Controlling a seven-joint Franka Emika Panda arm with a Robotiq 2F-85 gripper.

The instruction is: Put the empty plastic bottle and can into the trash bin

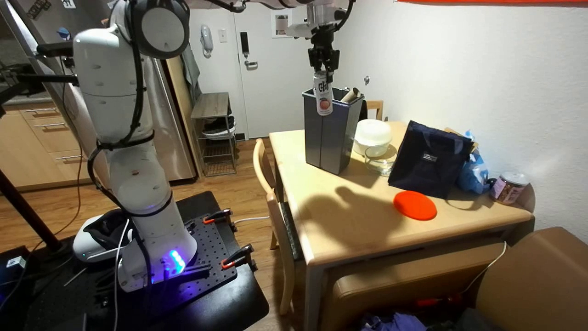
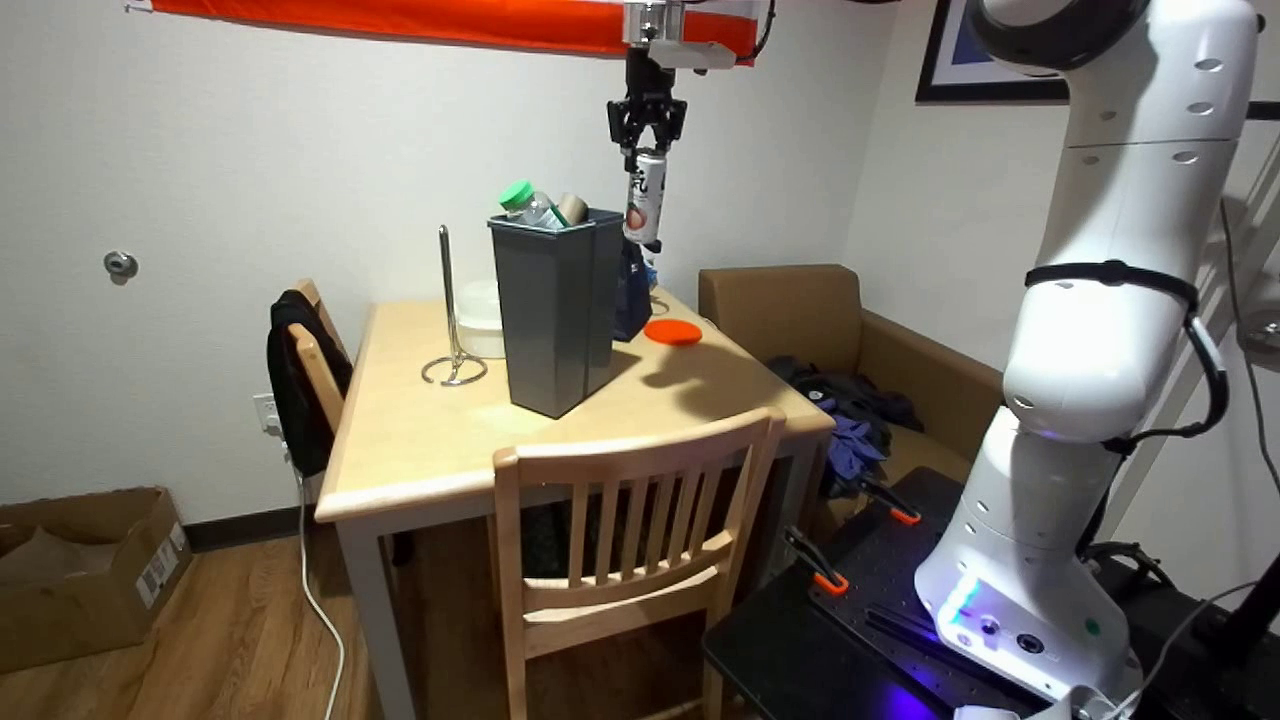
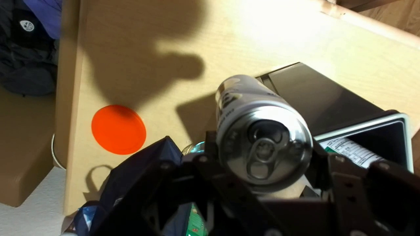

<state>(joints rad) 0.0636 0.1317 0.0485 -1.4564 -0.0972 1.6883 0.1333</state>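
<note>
In an exterior view, the black two-fingered gripper [image 1: 323, 75] pinches the upper end of a grey-white cylindrical metal can [image 1: 324, 100], which hangs in the air, slightly tilted. Its side carries bold dark characters, unreadable here, above a round peach-coloured fruit picture. The tall dark grey rectangular trash bin [image 1: 328, 142] stands on the pale wooden table [image 1: 312, 188]. A navy fabric bag [image 1: 420, 172] has a small pale label, too tiny to read.

In an exterior view, a clear plastic bottle with a green cap [image 2: 533, 208] leans in the trash bin, cap above the rim. The can is just beside the bin, near rim height. A brown cardboard box [image 2: 105, 610] on the floor bears a white sticker [image 2: 162, 568], its print illegible.

In the wrist view, the can's silver top shows a pull tab and dark drink opening; its lettering is too blurred to read. Inside the bin, a white printed panel [image 3: 351, 151] has green at its edge.
</note>
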